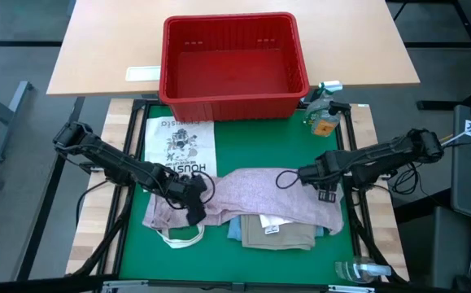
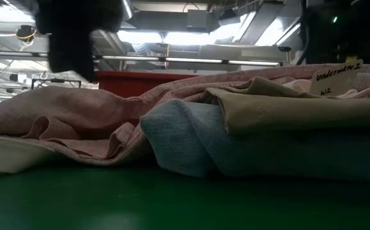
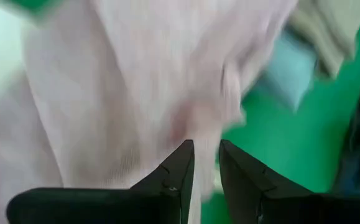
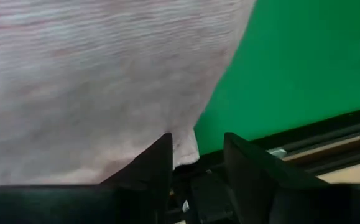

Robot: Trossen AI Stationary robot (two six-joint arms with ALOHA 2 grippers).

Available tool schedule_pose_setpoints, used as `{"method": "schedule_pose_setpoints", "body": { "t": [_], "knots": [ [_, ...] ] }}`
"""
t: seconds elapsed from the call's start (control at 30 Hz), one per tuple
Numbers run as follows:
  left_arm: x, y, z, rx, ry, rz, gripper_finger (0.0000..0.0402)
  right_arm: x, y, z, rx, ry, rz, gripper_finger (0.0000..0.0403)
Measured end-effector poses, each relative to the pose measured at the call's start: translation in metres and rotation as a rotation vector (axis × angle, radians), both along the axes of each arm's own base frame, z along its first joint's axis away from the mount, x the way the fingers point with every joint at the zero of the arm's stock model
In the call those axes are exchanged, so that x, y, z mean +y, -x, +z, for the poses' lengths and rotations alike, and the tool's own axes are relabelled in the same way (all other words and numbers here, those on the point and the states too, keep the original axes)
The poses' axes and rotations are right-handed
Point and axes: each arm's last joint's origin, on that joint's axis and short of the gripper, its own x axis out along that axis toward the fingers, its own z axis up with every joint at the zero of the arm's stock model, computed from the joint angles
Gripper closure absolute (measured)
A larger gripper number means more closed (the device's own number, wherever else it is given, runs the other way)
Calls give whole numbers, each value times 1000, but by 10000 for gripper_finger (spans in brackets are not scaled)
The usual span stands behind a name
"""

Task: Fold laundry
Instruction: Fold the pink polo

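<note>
The pale pink shirt (image 1: pixel 251 191) lies spread across the green mat (image 1: pixel 137 244), over the tan cloth (image 1: pixel 277 233) and the light blue jeans (image 1: pixel 233 231). In the low view the shirt (image 2: pixel 76 121) drapes onto the jeans (image 2: pixel 185 140) and the tan piece (image 2: pixel 280 105). My left gripper (image 1: pixel 191 202) is over the shirt's left part, part open. My right gripper (image 1: pixel 326 189) hovers over the shirt's right part, its fingers apart, and the shirt's edge (image 4: pixel 187 149) shows between them. My left gripper holds nothing between its two fingers, which come from above on a slant. The cloth lies below the fingers in soft folds, and the shirt stays on the mat.
A red basket (image 1: pixel 231 98) stands at the mat's far edge on the wooden table. A printed white bag (image 1: pixel 182 146) lies at the far left, and a white strap loop (image 1: pixel 182 238) sticks out near the shirt. A spray bottle (image 1: pixel 324 114) is at the far right and a clear bottle (image 1: pixel 361 268) at the near right.
</note>
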Motion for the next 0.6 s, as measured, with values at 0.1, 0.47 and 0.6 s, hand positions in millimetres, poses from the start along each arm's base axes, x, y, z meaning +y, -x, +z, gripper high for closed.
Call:
{"method": "schedule_pose_setpoints", "body": {
  "t": [0.1, 0.47, 0.6],
  "knots": [
    [2, -5, 3, -80, -98, 39, 330, -9, 2, -12, 3, -22, -54, 258],
    [-6, -16, -31, 27, -192, 33, 330, -12, 11, -38, 25, -258, -235, 258],
    [-9, -15, -49, 140, -194, -1, 330, -12, 12, -41, 32, -264, -257, 258]
  ]
}}
